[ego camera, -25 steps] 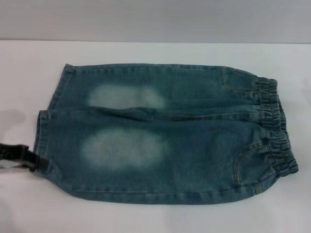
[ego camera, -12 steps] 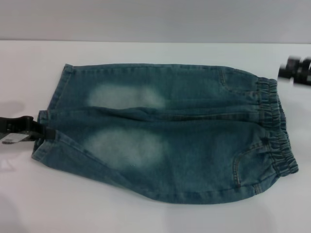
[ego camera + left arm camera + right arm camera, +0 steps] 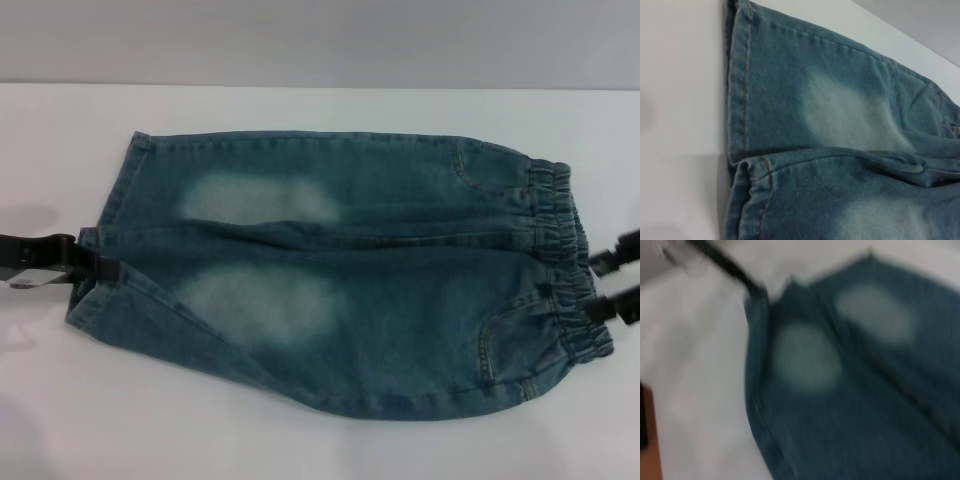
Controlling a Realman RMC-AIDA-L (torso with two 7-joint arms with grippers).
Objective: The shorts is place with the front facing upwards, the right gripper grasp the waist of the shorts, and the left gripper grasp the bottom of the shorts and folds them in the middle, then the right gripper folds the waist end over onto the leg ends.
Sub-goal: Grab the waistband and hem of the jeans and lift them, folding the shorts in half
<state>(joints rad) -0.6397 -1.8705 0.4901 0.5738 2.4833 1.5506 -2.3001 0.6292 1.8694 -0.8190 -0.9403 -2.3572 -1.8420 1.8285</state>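
Blue denim shorts (image 3: pixel 350 270) lie flat on the white table (image 3: pixel 300 445), waistband (image 3: pixel 562 245) to the right and leg hems to the left. My left gripper (image 3: pixel 108 269) reaches in from the left and is shut on the hem of the near leg, whose lower corner is drawn up and inward. At the right edge my right gripper (image 3: pixel 610 282) stands open, its two dark fingers just off the waistband's near part. Both leg hems of the shorts (image 3: pixel 840 110) fill the left wrist view. The shorts (image 3: pixel 850 390) and the far left gripper (image 3: pixel 727 262) appear in the right wrist view.
White table surface surrounds the shorts on every side, with a grey wall (image 3: pixel 320 40) behind. A dark brown strip (image 3: pixel 644 435) shows at one border of the right wrist view, beyond the table's white surface.
The left gripper took the near leg's hem and pulled that corner up and inward. The right gripper came into view at the upper right, then dropped beside the waistband.
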